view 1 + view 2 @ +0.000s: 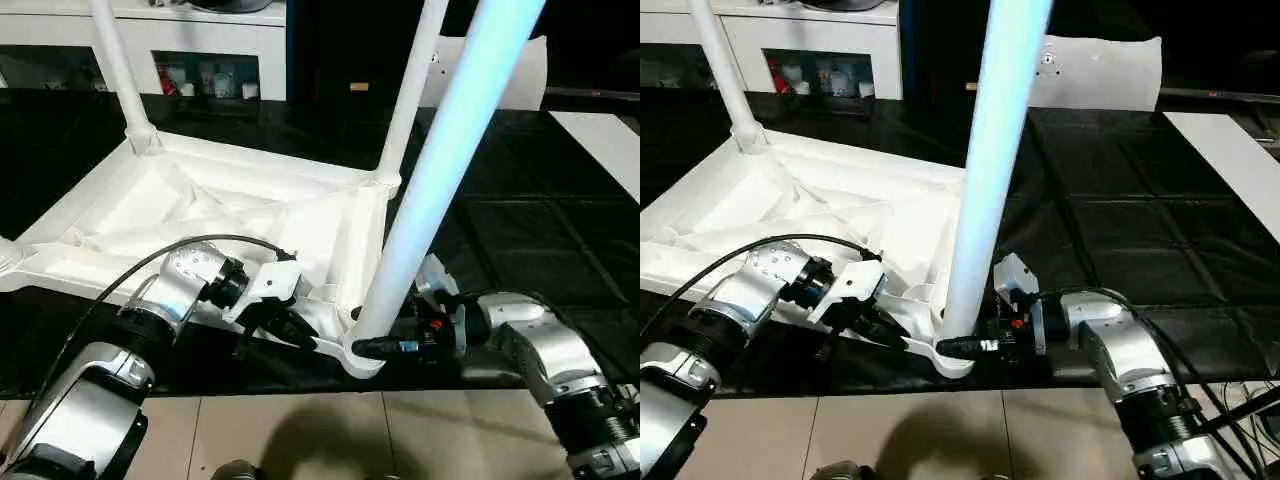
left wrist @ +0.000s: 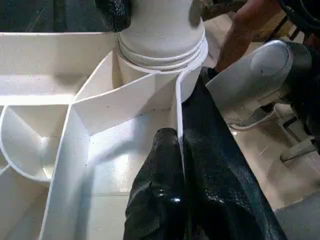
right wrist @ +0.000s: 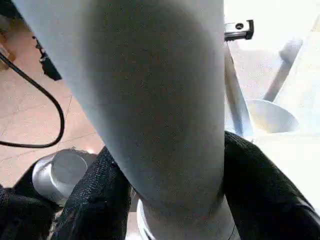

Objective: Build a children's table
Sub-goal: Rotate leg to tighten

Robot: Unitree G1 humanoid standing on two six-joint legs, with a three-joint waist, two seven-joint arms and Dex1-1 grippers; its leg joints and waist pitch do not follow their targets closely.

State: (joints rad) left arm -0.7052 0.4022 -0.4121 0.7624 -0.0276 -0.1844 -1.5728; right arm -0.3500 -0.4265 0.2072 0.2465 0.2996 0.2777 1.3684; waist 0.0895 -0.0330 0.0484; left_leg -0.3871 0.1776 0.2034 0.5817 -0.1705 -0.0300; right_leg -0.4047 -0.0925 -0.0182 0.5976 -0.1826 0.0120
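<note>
Black fingers of right gripper [image 1: 372, 346] clamp near table leg [image 1: 440, 160] base; left gripper [image 2: 181, 165] pinches tabletop [image 1: 150, 215] rim. Black mat [image 1: 520, 230] beneath, white cabinet [image 1: 215, 35] behind.

A black mat [image 1: 520, 240] covers the work surface; white shelving [image 1: 200, 45] stands along its far edge.

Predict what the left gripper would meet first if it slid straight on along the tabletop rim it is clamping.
Probably the corner socket, where the near leg stands. The left gripper pinches the rim wall of the upturned tabletop, and that wall runs straight into the socket.
</note>
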